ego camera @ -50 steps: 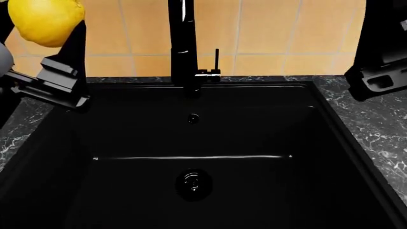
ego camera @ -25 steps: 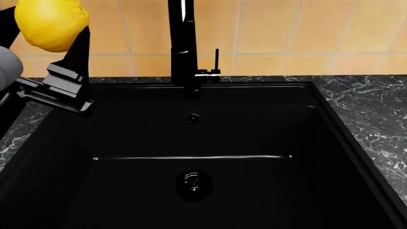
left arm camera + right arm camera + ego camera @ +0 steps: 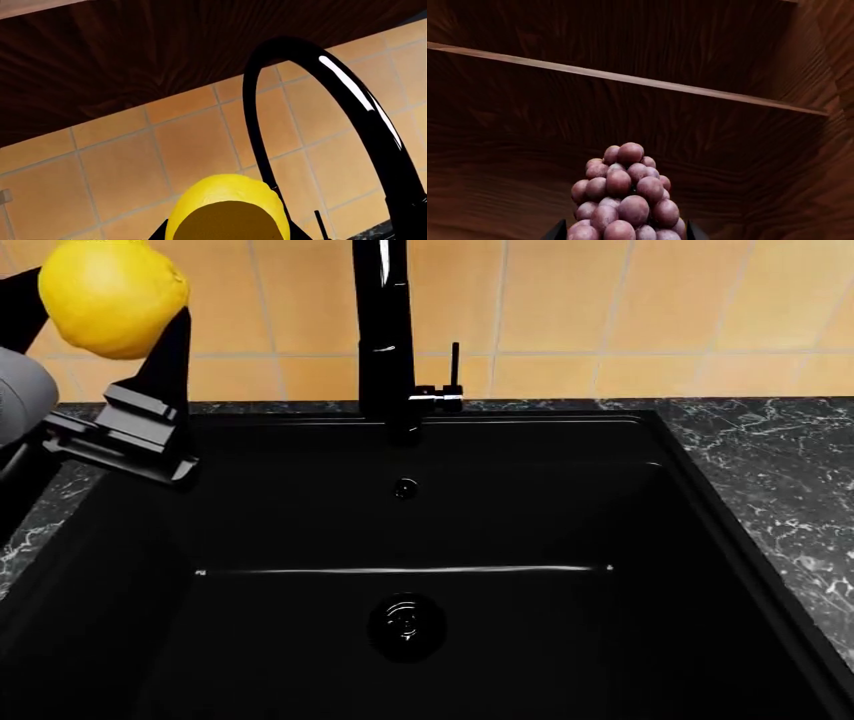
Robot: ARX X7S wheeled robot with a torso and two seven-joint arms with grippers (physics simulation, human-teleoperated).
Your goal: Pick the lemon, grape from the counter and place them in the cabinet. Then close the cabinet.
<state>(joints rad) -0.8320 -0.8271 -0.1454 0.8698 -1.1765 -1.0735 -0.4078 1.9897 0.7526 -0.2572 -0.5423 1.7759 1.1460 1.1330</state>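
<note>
**Two fruits up, cabinet in reach**

Two views put the lemon (image 3: 227, 210) high: the left wrist view shows it pinched in the left gripper (image 3: 227, 232), near the dark cabinet underside, the black faucet (image 3: 347, 100) arching beside.

Head view: lemon (image 3: 112, 298) has crept inward above the counter (image 3: 781, 465) edge; the right arm has left the frame.

Right wrist view: the right gripper (image 3: 624, 232) clamps the grape (image 3: 626, 200) before wooden cabinet shelves (image 3: 627, 77). Placement looks imminent.

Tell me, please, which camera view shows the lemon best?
The head view: the whole lemon shows, held up in the left hand. The left wrist view crops it at the frame edge; the right wrist view lacks it.
</note>
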